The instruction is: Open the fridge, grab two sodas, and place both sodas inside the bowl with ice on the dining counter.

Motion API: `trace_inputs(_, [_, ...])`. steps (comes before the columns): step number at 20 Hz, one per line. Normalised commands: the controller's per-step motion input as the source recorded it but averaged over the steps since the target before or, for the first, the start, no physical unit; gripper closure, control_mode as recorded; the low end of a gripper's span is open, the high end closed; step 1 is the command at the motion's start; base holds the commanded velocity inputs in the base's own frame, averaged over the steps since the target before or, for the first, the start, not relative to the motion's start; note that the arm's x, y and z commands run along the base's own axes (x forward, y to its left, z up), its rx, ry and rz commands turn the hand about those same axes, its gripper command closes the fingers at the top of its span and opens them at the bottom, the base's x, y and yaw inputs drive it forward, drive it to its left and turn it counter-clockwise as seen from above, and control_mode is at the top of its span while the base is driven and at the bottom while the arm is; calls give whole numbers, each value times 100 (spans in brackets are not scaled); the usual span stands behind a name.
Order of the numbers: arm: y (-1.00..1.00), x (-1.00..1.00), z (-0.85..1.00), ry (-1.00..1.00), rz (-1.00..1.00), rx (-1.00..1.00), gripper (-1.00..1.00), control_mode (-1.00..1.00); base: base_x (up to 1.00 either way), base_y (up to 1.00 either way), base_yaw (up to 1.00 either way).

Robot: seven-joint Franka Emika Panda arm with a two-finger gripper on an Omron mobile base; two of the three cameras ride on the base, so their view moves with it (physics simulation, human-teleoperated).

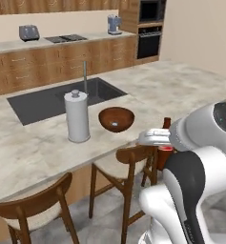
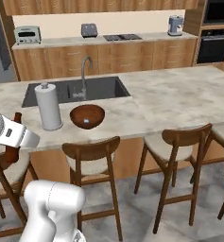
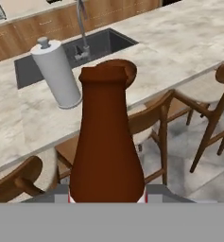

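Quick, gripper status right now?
Gripper: closed on the brown soda bottle, held upright short of the dining counter.

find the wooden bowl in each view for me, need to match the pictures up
Left base view: bowl at centre, right of the paper towel roll.
Right base view: bowl left of centre, right of the roll.
Hand view: its rim peeks behind the bottle.
Shared landmark: the paper towel roll.

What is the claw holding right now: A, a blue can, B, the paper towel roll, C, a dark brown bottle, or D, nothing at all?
C: in the hand view the dark brown bottle rises straight out of the claw, short of the dining counter where the bowl sits beside the paper towel roll.
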Motion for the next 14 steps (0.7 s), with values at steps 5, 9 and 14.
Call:
trace_inputs(5, [0, 0, 0, 0, 0, 0, 100, 100, 33, -71, 30])
trace_inputs(9, [0, 0, 0, 0, 0, 0, 100, 100, 31, -65, 34])
trace_inputs(14, [0, 0, 0, 0, 0, 0, 100, 100, 55, -55, 34])
